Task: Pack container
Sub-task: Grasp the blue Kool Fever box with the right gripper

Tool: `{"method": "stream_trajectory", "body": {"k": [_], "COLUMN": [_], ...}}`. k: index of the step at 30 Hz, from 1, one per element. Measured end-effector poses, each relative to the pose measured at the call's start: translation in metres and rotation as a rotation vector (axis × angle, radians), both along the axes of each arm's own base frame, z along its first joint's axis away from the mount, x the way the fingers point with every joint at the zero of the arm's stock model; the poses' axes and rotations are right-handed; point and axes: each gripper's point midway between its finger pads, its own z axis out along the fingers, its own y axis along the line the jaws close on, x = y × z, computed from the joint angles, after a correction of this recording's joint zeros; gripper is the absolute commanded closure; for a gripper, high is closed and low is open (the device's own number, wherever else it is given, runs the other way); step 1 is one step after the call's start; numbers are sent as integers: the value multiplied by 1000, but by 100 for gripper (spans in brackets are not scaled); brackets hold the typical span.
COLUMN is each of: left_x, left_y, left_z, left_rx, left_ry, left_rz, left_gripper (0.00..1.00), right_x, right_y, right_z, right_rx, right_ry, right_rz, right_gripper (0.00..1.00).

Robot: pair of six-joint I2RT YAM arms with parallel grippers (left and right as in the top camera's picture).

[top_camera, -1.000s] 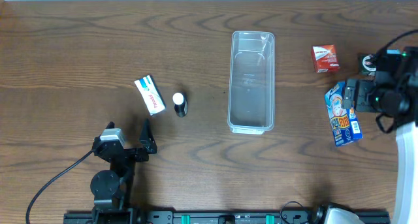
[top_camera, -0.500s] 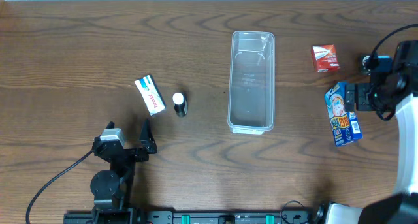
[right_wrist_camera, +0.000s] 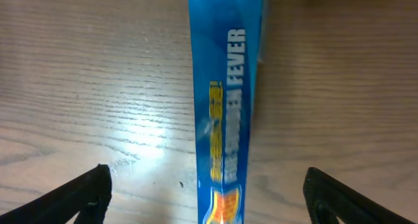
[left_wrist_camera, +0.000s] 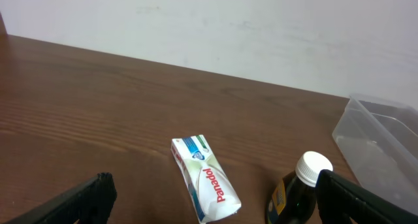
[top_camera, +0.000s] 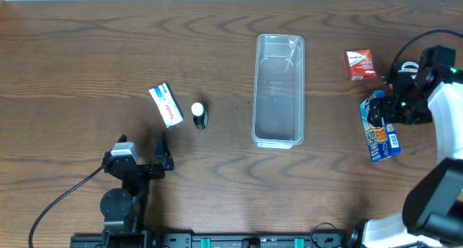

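Observation:
The clear container (top_camera: 278, 89) stands mid-table, empty; its corner shows in the left wrist view (left_wrist_camera: 382, 145). My right gripper (top_camera: 382, 112) is open and hovers over the blue fever-patch packet (top_camera: 379, 126). In the right wrist view the packet (right_wrist_camera: 225, 100) lies between my open fingers (right_wrist_camera: 208, 194), apart from both. A red box (top_camera: 359, 64) lies above it. My left gripper (top_camera: 148, 157) is open and empty at the lower left. A white Panadol packet (top_camera: 166, 104) (left_wrist_camera: 204, 181) and a dark bottle with a white cap (top_camera: 199, 115) (left_wrist_camera: 302, 191) lie ahead of it.
The left arm's base and cable (top_camera: 119, 204) sit at the front left. The right arm (top_camera: 441, 132) runs along the table's right edge. A white wall (left_wrist_camera: 228, 28) lies beyond the table's far edge.
My right gripper has moved left and turned, coming over the top of the blue packet. The left arm and the other objects have not moved.

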Motion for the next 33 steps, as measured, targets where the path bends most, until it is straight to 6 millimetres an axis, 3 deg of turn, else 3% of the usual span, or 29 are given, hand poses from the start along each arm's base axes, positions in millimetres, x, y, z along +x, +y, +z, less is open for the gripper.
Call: {"method": "stream_trajectory", "body": {"k": [5, 10, 15, 20, 26, 30, 33], "left_x": [0, 0, 0, 0, 0, 0, 0], "left_y": [0, 0, 0, 0, 0, 0, 0], "left_z": [0, 0, 0, 0, 0, 0, 0], "left_rx": [0, 0, 0, 0, 3, 3, 3], "left_ry": [0, 0, 0, 0, 0, 0, 0], "left_rz": [0, 0, 0, 0, 0, 0, 0], "left_gripper": [2, 2, 2, 2, 2, 2, 2], "right_x": [-3, -5, -3, -3, -2, -2, -2], "right_y": [2, 3, 2, 2, 2, 1, 1], "right_z": [-24, -40, -42, -42, -42, -42, -42], "right_rx": [29, 47, 46, 48, 47, 48, 46], "right_ry": [75, 124, 119, 117, 117, 117, 113], "right_rz": [3, 6, 15, 12, -1, -11, -19], "right_gripper": [7, 17, 41, 58, 70, 71, 84]}}
